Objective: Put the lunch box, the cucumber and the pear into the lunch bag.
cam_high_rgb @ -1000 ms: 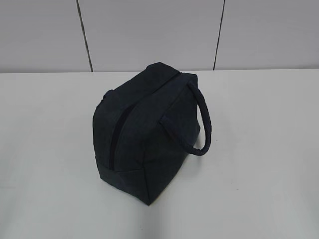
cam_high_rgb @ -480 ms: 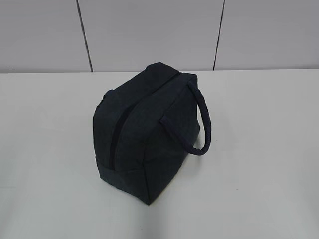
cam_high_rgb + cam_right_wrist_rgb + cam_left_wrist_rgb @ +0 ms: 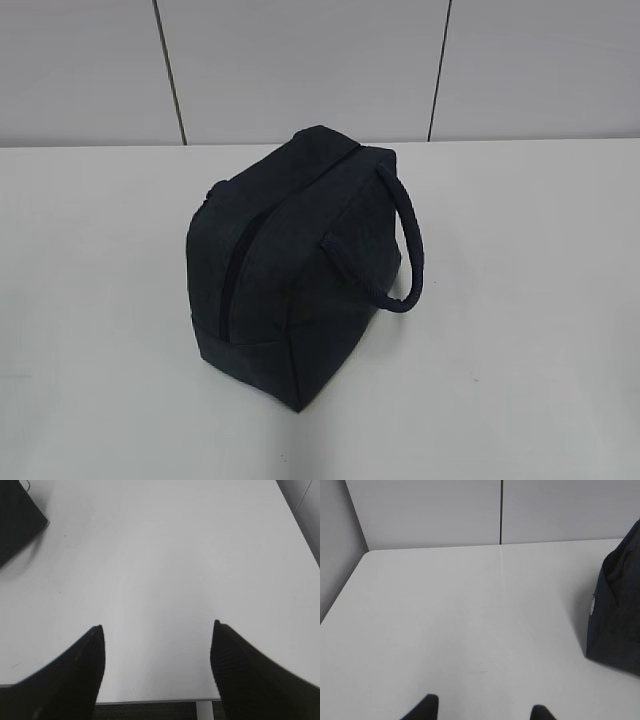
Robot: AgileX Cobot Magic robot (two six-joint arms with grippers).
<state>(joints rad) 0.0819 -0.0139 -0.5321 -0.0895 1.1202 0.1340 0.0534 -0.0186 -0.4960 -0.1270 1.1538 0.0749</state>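
Note:
The dark navy lunch bag (image 3: 295, 255) stands in the middle of the white table (image 3: 520, 300), zipped shut, with one loop handle (image 3: 408, 250) hanging on its right side. Its edge shows at the right of the left wrist view (image 3: 617, 615) and its corner at the top left of the right wrist view (image 3: 17, 522). The lunch box, the cucumber and the pear are out of view. My left gripper (image 3: 482, 712) is open and empty, left of the bag. My right gripper (image 3: 157, 630) is open and empty over the table's near edge. Neither gripper shows in the exterior view.
Grey wall panels (image 3: 300, 60) stand behind the table. The table's near edge (image 3: 150, 701) and a white leg (image 3: 202, 711) show in the right wrist view. The table's left edge and back corner (image 3: 365, 555) show in the left wrist view.

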